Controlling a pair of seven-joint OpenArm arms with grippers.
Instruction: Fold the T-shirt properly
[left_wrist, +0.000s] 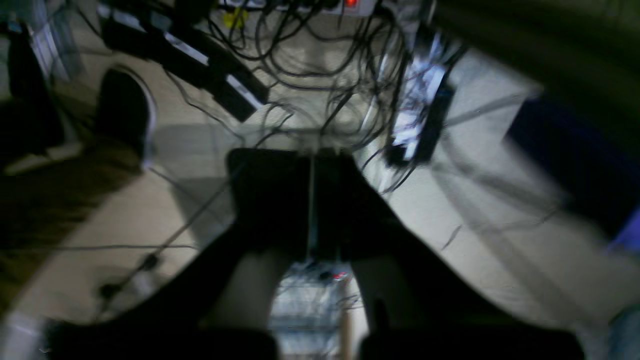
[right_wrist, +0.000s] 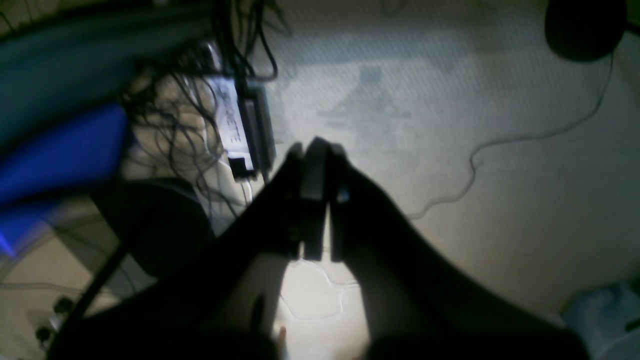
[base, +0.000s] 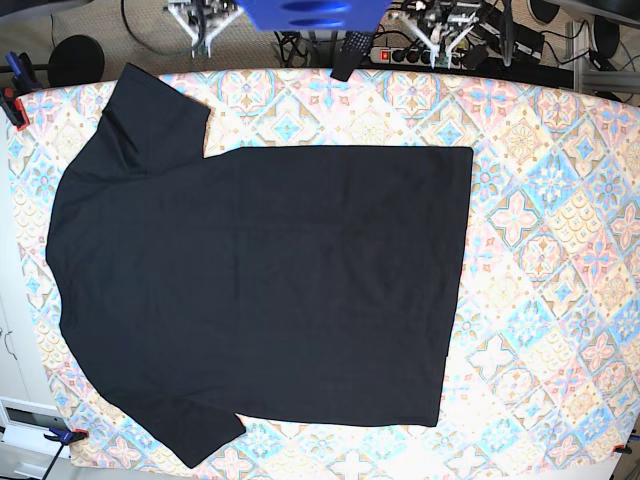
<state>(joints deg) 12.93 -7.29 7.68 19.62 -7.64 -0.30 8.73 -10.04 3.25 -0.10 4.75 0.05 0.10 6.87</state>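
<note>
Both my pincers are closed and empty, left pincer (left_wrist: 311, 200) and right pincer (right_wrist: 315, 200); the T-shirt (base: 260, 290) lies flat on the counter (base: 540, 250).

The T-shirt (base: 260, 290) is soft black cloth, matt, with no sheen and only faint creases. The table cover (base: 540, 200) under it is a printed fabric or sheet with a tile pattern in pastel colours, flat and dull-finished. Beyond the T-shirt's far edge sits a glossy blue plastic part (base: 310, 14). The floor (right_wrist: 450, 125) looks like pale, finely ribbed carpet, rough and matt. Cables (left_wrist: 310, 60) on it are thin black rubbery cord. Both gripper bodies look dark, matt plastic; blur hides finer detail.
</note>
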